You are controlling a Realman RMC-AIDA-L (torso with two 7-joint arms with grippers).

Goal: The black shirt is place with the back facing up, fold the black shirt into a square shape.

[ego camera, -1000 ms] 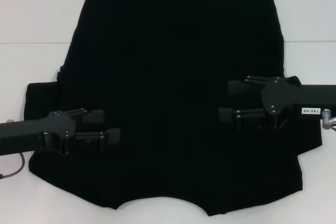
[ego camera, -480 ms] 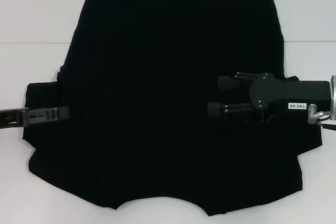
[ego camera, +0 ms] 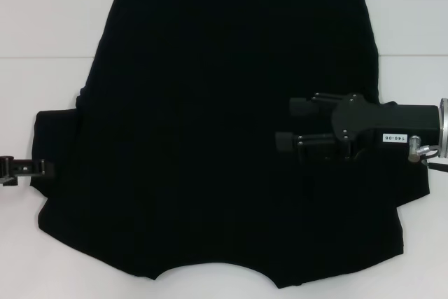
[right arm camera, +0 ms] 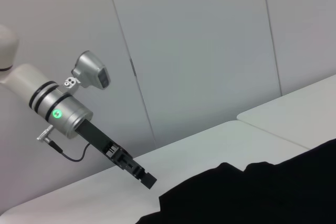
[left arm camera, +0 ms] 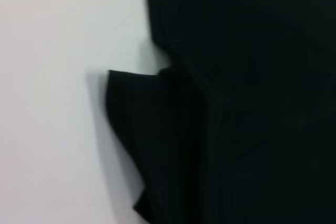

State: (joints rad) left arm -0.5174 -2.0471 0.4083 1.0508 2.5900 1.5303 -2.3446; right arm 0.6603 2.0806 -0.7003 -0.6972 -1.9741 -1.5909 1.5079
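Right hand (ego camera: 283,124): over the shirt's (ego camera: 224,138) right side, about 3 o'clock in the head view. Fingers apart, pointing toward the middle of the shirt, nothing between them. It hovers well above the cloth, not touching it.

Left hand (ego camera: 49,168): at 9 o'clock, only the tip shows in the head view, at the edge of the shirt's left sleeve (ego camera: 56,138). Seen edge-on, so I can't tell if the fingers are apart or together. Right wrist view shows it too (right arm camera: 149,181), low over the bench (right arm camera: 210,145), just beside the cloth edge; not clearly gripping anything.

Shirt: flat on the white bench (ego camera: 42,12), fills most of the head view. Straight hem at 12 o'clock, collar cut-out at 6 o'clock, near the robot. No lettering visible, so back is up as the task says. Left wrist view shows the left sleeve (left arm camera: 142,129) sticking out onto bare bench, with a couple of creases next to the body.

Progress, my read: barely begun. Left sleeve sticks out unfolded; right sleeve is mostly behind the arm, so can't say. No side or lengthwise fold visible. Outline is the full shirt, not a square. Left to do: sleeves and sides in, then fold lengthwise.
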